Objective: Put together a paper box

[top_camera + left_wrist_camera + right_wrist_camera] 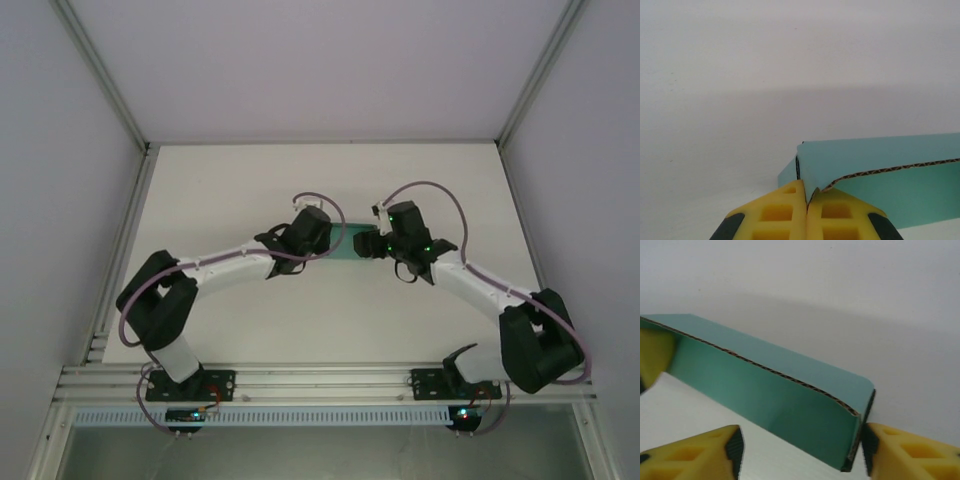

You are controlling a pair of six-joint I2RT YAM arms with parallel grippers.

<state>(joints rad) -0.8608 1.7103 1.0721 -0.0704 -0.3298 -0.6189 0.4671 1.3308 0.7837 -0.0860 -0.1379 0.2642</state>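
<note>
Teal paper box (352, 243) is held up over the middle of the tabletop (250, 320). My left gripper (805, 192) has its jaws pinched on the corrugated edge, and the right gripper (800, 446) has its jaws open around one end. Looks light and crushable, so I'd hold near the folds.

Paper box (352, 243) over the middle of the table (250, 180), between two grippers.
The box runs left to right, about midway between the near and far edges. The left gripper (806, 194) is at its left end, clamped on a corner edge there. The right gripper (801, 447) is at its right end, which stands between the spread fingers (890, 452), one just beside it.
</note>
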